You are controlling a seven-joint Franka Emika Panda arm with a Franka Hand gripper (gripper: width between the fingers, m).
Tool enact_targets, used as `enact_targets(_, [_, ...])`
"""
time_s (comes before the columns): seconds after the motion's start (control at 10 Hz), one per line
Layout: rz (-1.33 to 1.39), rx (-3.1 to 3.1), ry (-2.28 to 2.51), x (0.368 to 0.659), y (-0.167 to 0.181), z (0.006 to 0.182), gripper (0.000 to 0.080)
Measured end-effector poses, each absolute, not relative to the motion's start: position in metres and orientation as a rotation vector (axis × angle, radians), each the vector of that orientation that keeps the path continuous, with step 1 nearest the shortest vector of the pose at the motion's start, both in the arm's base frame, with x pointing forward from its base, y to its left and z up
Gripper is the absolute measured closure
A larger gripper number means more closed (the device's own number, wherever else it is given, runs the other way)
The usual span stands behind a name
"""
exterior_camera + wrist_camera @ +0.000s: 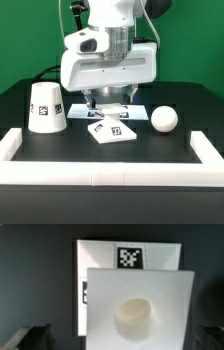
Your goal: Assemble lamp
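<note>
Near the middle of the black table [192, 116], a little back from its front edge, lies the flat square white plastic base [113, 131], tags facing up. The two-finger gripper [107, 102] hangs over it, its dark fingers [35, 336] spread wide, one on either side of the base, gripping nothing. The white cup-like shade [45, 107] stands toward the table edge on the exterior view's left, and the white ball-shaped bulb [163, 119] sits toward the edge on its right.

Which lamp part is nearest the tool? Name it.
The base, the flat square part just below the tool. The shade stands off to the exterior view's left, the bulb to its right.
</note>
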State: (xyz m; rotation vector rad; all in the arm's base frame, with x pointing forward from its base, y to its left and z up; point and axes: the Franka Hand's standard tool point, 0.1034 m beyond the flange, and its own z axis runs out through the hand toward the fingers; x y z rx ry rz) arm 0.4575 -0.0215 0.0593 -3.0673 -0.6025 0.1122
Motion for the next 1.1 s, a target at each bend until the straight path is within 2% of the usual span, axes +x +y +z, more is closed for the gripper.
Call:
enact_targets(0.4, [0.137, -3.057, -0.619, 0.4516, -0.0182, 0.0457, 0.01])
enact_targets(0.6, [0.139, -3.056, -0.621, 0.4515, -0.0177, 0.0456, 0.01])
enact_targets(0.7, [0.135, -3.057, -0.624, 0.4523, -0.0169, 0.047, 0.0226])
enact_targets(0.8, [0.133, -3.057, -0.627, 0.453, -0.0164, 0.0479, 0.0265])
enact_targets(1.1, [0.134, -3.056, -0.628, 0.4526, -0.0162, 0.0473, 0.0265])
